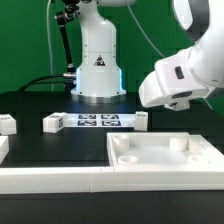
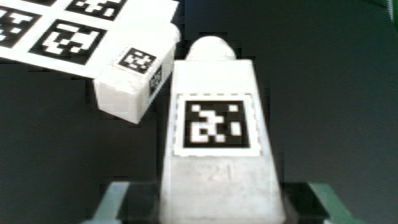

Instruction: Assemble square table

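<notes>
In the wrist view a white block leg [image 2: 214,120] with a black-and-white tag lies lengthwise between my fingers. My gripper [image 2: 215,203] is closed on the leg, one finger on each side of the leg's near end. A second tagged leg [image 2: 132,82] lies just beyond it, touching the marker board [image 2: 71,25]. In the exterior view the square table top [image 1: 205,160] lies at the front right. Legs lie at the exterior view's left [image 1: 8,123], [image 1: 53,122] and by the marker board's right end [image 1: 143,120]. My fingers are hidden there behind the arm's white housing [image 1: 170,80].
The marker board [image 1: 97,120] lies in front of the robot base [image 1: 97,60]. A long white rail [image 1: 50,180] borders the black surface at the front. Cables run behind the base at the exterior view's left.
</notes>
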Controlling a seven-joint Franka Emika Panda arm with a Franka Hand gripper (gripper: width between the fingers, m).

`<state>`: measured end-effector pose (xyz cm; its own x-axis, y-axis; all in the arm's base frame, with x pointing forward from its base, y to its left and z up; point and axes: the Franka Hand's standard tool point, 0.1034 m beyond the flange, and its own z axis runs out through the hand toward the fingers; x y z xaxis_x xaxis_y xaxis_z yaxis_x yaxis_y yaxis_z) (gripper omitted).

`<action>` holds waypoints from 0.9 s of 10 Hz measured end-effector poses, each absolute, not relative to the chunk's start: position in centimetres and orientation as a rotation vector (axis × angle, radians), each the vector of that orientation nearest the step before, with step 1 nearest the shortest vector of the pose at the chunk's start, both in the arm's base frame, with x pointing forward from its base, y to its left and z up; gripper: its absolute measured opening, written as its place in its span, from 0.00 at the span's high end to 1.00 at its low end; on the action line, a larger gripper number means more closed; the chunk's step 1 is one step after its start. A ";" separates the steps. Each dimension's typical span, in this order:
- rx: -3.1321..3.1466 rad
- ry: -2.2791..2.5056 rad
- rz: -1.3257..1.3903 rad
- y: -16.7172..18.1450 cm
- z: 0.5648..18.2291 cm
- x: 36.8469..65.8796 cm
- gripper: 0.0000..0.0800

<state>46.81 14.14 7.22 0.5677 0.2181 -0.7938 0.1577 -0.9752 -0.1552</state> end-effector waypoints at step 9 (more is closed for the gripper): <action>-2.985 -0.344 0.512 9.8 12.9 52.4 0.64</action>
<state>52.36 9.77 12.90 0.9184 0.2361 -0.3176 0.2047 -0.9702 -0.1296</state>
